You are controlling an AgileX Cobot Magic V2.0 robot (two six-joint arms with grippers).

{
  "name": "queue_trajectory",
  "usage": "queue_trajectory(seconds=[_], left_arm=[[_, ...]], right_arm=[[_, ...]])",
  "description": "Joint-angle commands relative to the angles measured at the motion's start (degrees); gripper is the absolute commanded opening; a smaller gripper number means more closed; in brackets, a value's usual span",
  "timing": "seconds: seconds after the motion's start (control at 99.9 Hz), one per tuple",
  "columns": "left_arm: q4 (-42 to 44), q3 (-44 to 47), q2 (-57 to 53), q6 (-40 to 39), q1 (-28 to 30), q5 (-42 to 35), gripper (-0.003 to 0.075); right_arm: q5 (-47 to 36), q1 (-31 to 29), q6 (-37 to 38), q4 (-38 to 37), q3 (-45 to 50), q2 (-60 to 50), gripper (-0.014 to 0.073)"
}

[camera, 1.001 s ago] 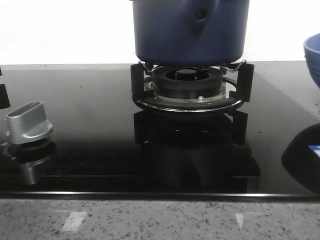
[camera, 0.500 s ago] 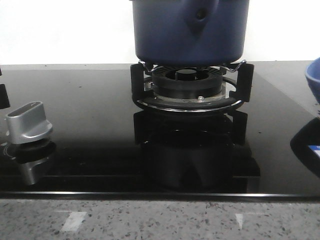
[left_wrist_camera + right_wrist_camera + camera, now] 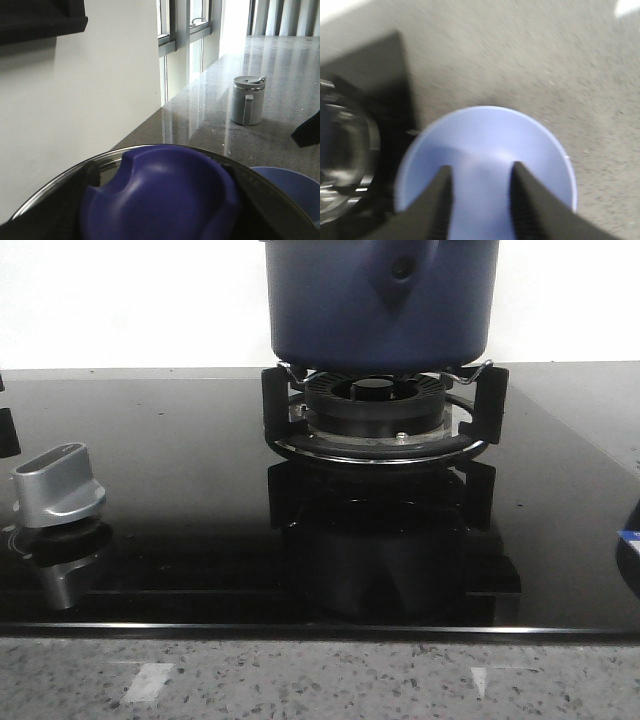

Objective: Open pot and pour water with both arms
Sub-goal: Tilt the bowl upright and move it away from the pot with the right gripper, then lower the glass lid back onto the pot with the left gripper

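The dark navy pot [image 3: 380, 310] stands on the burner grate [image 3: 380, 430]; its top is cut off in the front view. My left gripper [image 3: 160, 176] is shut on the purple-blue knob [image 3: 160, 200] of the glass lid [image 3: 165, 148], held above the counter. My right gripper [image 3: 481, 166] hangs over the inside of a light-blue bowl [image 3: 485, 135]. Its fingers [image 3: 442, 195] stand apart and the bowl travels with them. Where they hold it is hidden. The view is blurred.
A silver stove knob [image 3: 58, 485] sits at the front left of the black glass hob [image 3: 180, 440]. A grey lidded jug [image 3: 248, 100] stands on the speckled counter [image 3: 290, 75] by the window. The hob's corner [image 3: 375, 75] lies beside the bowl.
The light-blue bowl has moved right and out of the front view; only its reflection stays at the hob's right edge. The pot has not moved.
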Motion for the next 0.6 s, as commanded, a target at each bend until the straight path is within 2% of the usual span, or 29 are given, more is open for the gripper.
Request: queue_trajectory(seconds=[0.0,0.01,0.25,0.591], left_arm=[[-5.6,-2.4,-0.5,-0.1,-0.6,0.9,0.0304],[-5.7,-2.4,-0.2,-0.1,-0.7,0.9,0.0304],[-8.2,-3.1,3.4,1.6,-0.9,1.1,0.0304],[-10.0,-4.4,6.2,7.2,-3.0,1.0,0.0304]], right_arm=[[-2.8,0.4,-2.6,3.2,-2.0,-4.3,-0.0047],[-2.9,0.7,-2.6,3.2,-2.0,-4.6,-0.0078],[-0.8,3.8,-2.6,3.2,-2.1,-11.1,-0.0068],[-0.4,3.7,-2.6,3.5,-2.1,-14.4,-0.0068]])
